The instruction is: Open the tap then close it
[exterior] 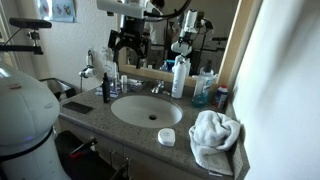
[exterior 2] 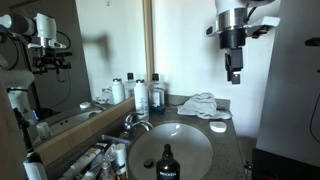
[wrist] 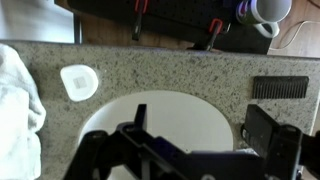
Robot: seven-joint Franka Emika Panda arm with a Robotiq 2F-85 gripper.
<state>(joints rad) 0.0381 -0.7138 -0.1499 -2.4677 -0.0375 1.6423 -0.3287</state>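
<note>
Gripper point(exterior 2: 234, 74) hangs high over the counter point(exterior: 100, 118), fingers pointing down, touching nothing. Wrist view: jaws spread apart, with the basin point(wrist: 185, 105) straight beneath them.

Tap point(exterior: 157, 88) sits well below the tool at the basin's rear rim, by the mirror, clearly apart from the fingers. In an exterior view it point(exterior 2: 135, 122) lies low and off to one side of the gripper.

Tall white bottle point(exterior: 180, 78) stands just beside the tap. Dark pump bottle point(exterior 2: 166, 160) stands at the basin's near rim, also well below the tool.

Wrist view: white towel point(wrist: 15, 100) off to one side of the fingers, small white dish point(wrist: 80, 82) between towel and basin, black comb point(wrist: 280, 87) on the opposite side
</note>
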